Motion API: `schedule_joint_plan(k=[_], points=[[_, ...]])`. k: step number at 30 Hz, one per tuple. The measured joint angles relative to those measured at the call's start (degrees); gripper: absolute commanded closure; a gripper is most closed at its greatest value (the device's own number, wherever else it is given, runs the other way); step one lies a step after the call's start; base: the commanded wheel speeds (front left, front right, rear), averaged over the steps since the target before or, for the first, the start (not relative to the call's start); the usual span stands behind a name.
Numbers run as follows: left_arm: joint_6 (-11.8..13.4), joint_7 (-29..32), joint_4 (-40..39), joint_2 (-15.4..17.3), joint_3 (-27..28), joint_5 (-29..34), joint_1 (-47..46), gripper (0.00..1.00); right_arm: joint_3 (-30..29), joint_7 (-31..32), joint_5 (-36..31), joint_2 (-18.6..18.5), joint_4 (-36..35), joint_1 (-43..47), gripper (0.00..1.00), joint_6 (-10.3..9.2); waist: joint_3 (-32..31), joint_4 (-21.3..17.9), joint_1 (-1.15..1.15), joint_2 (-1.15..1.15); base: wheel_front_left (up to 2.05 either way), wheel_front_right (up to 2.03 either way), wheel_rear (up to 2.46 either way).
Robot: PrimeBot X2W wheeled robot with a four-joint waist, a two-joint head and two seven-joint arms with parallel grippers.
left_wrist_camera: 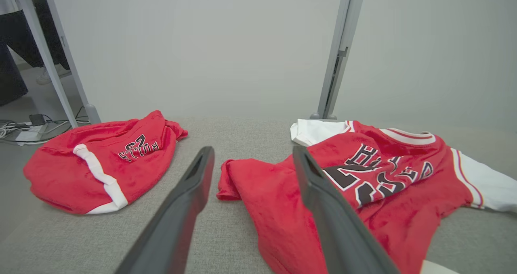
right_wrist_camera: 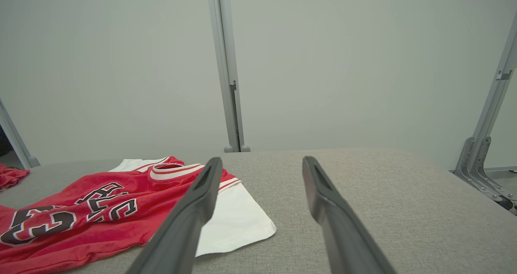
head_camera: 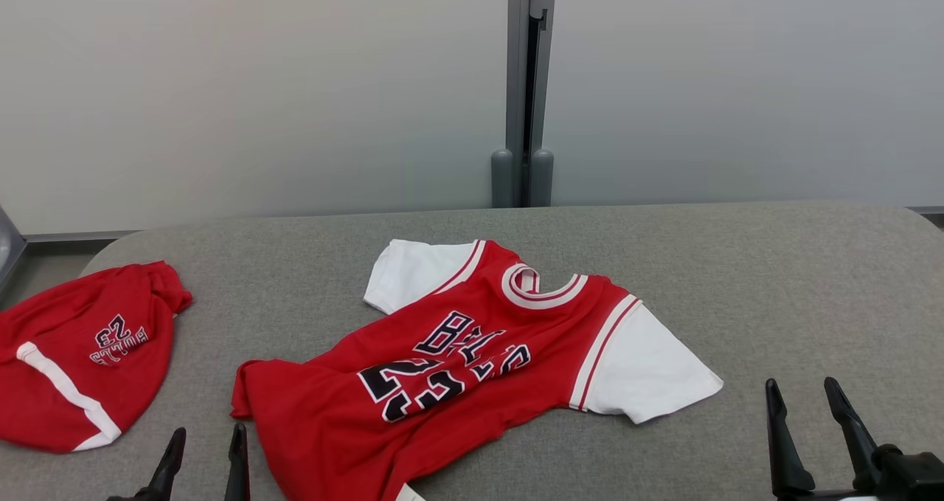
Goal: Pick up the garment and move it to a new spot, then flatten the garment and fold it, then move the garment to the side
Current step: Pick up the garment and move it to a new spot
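The garment (head_camera: 457, 368) is a red jersey with white sleeves and dark lettering, lying rumpled in the middle of the grey table (head_camera: 774, 280), collar toward the far wall. It also shows in the left wrist view (left_wrist_camera: 363, 185) and the right wrist view (right_wrist_camera: 101, 209). My left gripper (head_camera: 207, 438) stands open at the table's near edge, just left of the jersey's bottom hem, holding nothing. My right gripper (head_camera: 804, 390) is open too, to the right of the jersey's white sleeve and apart from it.
Red shorts (head_camera: 81, 353) with a white stripe lie bunched at the table's left end, also in the left wrist view (left_wrist_camera: 101, 161). A grey post (head_camera: 522, 88) stands against the pale wall behind the table. Cables (left_wrist_camera: 24, 128) lie on the floor at far left.
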Motion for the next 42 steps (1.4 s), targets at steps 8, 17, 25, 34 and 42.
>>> schedule_joint_plan(k=[8,17,25,34,42], points=[[-7.4,-0.1,3.7,-7.7,8.4,7.5,4.5,0.0,-1.0,0.0,-0.6,-0.4,2.5,0.0,0.0,0.0,-0.9,-0.5,0.0,0.0,0.0,0.0,0.0],[-14.3,-0.1,5.2,-13.1,15.1,12.9,4.8,0.0,-1.4,0.0,-0.9,-0.3,4.3,0.1,0.0,0.0,-1.2,-0.3,0.0,0.0,0.0,0.0,0.0],[-17.4,-0.1,5.6,-15.7,18.0,16.6,4.8,0.0,-1.0,0.0,-0.9,-0.1,4.5,0.1,0.0,0.0,-1.0,-0.1,0.0,0.0,0.0,0.0,0.0],[-19.0,-0.1,5.9,-17.4,19.9,18.6,4.5,0.0,-0.3,0.0,-0.8,0.0,5.1,0.1,0.0,0.0,-0.7,-0.7,0.0,0.0,0.0,0.0,0.0],[-19.5,-0.1,6.1,-18.0,20.3,19.6,4.5,0.0,-0.3,0.0,-0.4,0.0,5.1,0.1,0.0,0.0,-0.4,-1.0,0.0,0.0,0.0,0.0,0.0]])
